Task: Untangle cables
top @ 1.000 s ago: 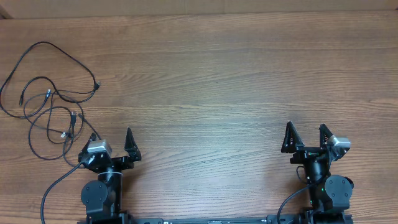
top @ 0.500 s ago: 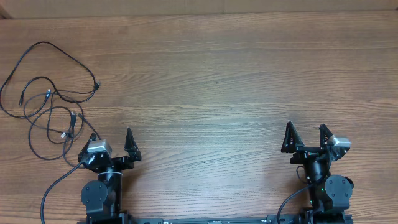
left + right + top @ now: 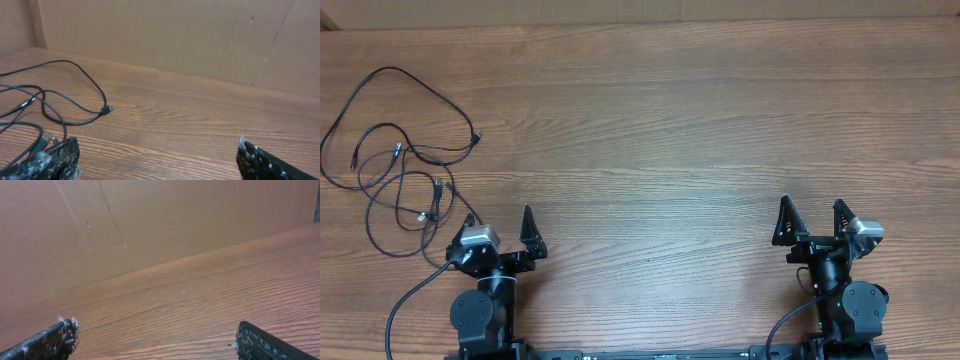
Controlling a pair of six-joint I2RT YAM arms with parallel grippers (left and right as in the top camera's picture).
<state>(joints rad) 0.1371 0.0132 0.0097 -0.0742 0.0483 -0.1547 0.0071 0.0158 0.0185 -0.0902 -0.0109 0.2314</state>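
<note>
The cables (image 3: pixel 396 152) lie in a loose tangle of thin black loops at the table's far left, with small plug ends among them. In the left wrist view the cables (image 3: pixel 106 108) lie ahead and to the left, one plug end pointing right. My left gripper (image 3: pixel 498 215) stands open near the front edge, just right of the tangle's lower loops, with nothing between its fingers (image 3: pixel 156 150). My right gripper (image 3: pixel 811 203) stands open at the front right, far from the cables, over bare wood (image 3: pixel 156 329).
A cardboard wall (image 3: pixel 175 35) borders the table's far side, and the cardboard wall (image 3: pixel 125 225) also fills the back of the right wrist view. A thicker black cord (image 3: pixel 410 295) runs from the left gripper toward the front edge.
</note>
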